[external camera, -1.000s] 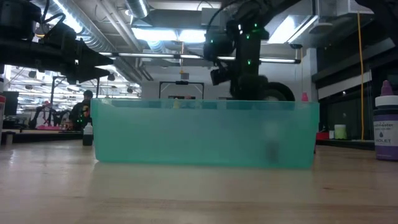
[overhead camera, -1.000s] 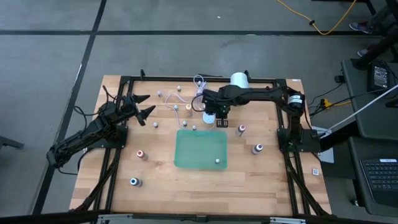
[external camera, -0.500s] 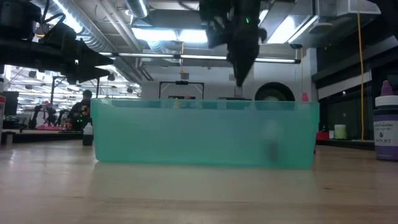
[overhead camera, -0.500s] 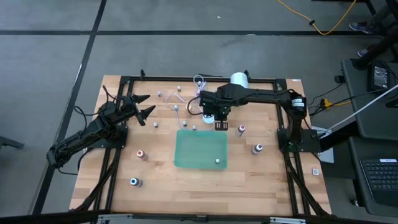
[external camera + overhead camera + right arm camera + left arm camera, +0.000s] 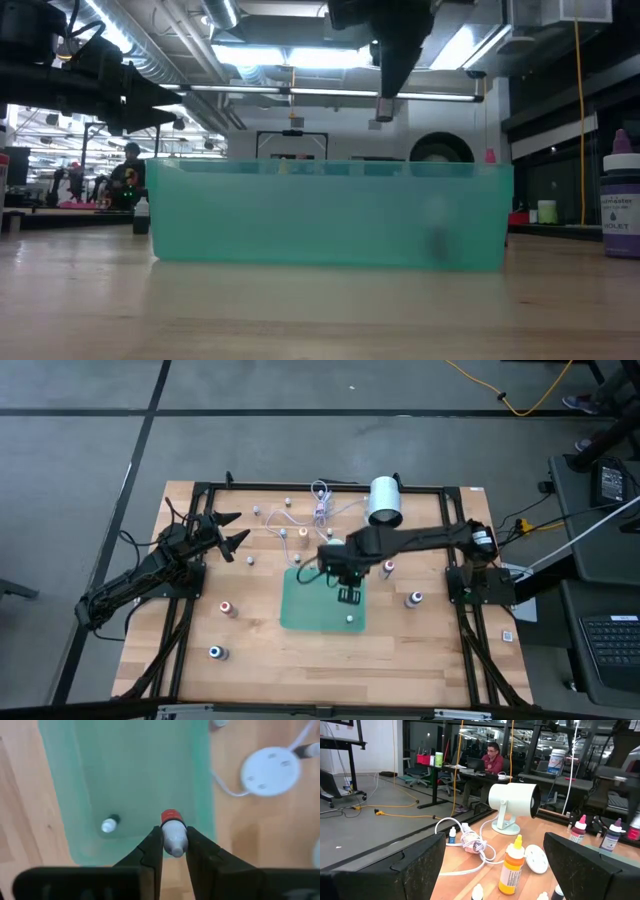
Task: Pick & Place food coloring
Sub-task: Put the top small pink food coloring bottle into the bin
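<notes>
Right gripper (image 5: pixel 173 851) over tray (image 5: pixel 75 795), clamped on white-capped bottle (image 5: pixel 173 831). Left gripper (image 5: pixel 228 530) far left of the tray, fingers spread, empty.

Overhead down; low level; both share tray (image 5: pixel 322 600).

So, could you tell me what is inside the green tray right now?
One small white-capped bottle lies on the floor of the green tray. The right gripper holds a white-tipped bottle above it. The gripper hides part of the tray's floor.
</notes>
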`<action>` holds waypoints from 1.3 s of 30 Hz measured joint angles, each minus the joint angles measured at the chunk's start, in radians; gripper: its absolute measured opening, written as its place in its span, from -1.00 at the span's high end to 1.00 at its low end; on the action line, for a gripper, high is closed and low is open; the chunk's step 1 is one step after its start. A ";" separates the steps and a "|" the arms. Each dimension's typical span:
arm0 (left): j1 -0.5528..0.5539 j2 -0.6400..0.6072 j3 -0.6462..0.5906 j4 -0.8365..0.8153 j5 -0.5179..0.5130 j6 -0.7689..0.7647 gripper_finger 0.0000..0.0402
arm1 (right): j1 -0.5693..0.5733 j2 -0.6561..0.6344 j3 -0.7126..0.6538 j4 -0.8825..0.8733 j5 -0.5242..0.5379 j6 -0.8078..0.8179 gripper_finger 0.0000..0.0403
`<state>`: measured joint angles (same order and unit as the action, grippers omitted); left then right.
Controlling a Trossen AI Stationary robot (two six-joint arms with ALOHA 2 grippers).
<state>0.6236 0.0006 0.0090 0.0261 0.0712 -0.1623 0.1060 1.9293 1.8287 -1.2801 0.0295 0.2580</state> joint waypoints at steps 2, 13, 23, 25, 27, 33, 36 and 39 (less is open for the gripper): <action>0.000 0.000 0.000 0.000 0.000 0.000 -0.66 | 0.029 0.001 -0.027 0.031 -0.003 0.023 0.64; 0.000 0.001 0.000 0.001 0.000 0.000 -0.66 | 0.097 0.079 -0.113 0.157 -0.031 0.031 0.64; 0.000 0.003 0.000 0.002 0.001 0.000 -0.66 | 0.131 0.165 -0.113 0.215 -0.058 0.026 0.64; 0.000 0.003 0.000 0.002 0.001 0.000 -0.66 | 0.142 0.179 -0.113 0.225 -0.058 0.026 0.64; 0.000 0.003 0.000 0.001 0.001 0.000 -0.66 | 0.152 0.189 -0.113 0.235 -0.058 0.028 0.64; 0.000 0.003 0.000 0.001 0.000 0.000 -0.66 | 0.168 0.223 -0.113 0.246 -0.059 0.036 0.64; 0.000 0.003 0.000 0.001 0.000 0.000 -0.66 | 0.168 0.236 -0.113 0.252 -0.059 0.049 0.64; 0.000 0.003 0.000 0.000 0.000 0.000 -0.66 | 0.168 0.237 -0.120 0.280 -0.059 0.051 0.64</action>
<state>0.6239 0.0040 0.0090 0.0265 0.0715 -0.1623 0.2741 2.1658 1.7085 -1.0006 -0.0292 0.3090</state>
